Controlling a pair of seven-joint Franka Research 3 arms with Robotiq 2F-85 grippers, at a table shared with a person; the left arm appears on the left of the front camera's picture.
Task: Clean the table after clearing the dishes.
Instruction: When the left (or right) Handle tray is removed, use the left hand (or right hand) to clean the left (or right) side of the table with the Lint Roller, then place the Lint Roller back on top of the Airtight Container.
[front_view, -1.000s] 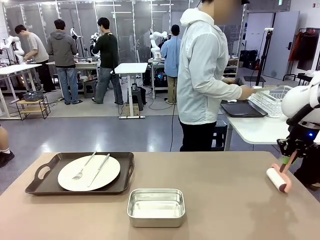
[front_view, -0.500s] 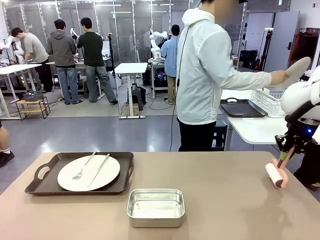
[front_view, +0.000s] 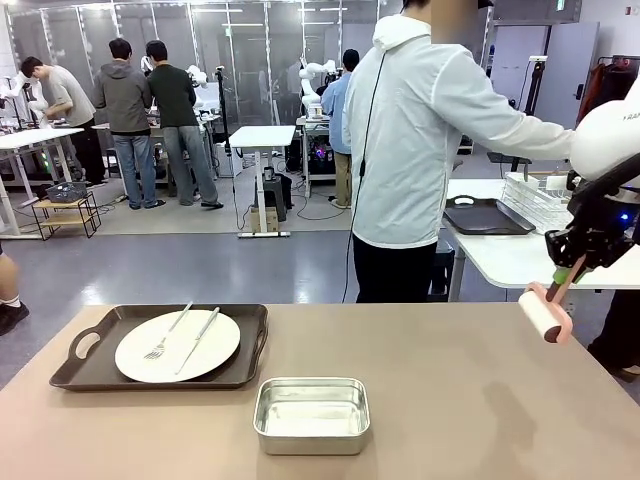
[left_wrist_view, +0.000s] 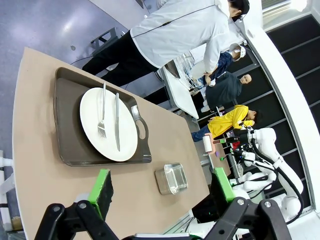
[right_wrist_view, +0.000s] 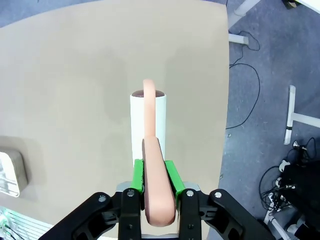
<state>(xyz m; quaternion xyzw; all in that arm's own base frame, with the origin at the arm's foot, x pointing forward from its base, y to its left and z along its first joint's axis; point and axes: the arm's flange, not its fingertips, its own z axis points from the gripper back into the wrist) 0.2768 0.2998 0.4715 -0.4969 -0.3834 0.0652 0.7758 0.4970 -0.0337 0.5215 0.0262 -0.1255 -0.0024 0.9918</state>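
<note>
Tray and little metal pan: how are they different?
The tray is dark brown with handles; the pan is shiny silver with none. The tray is wide and shallow; the pan is smaller and deeper. The tray carries a plate with a fork and knife; the pan looks empty. Both are rectangular and sit on the table.

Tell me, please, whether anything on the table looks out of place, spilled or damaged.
Nothing looks spilled or damaged. One oddity: a plate with fork and knife sits on its tray on the table, not yet cleared, while the right gripper, shut on the pink lint roller, holds it above the table's right edge.
</note>
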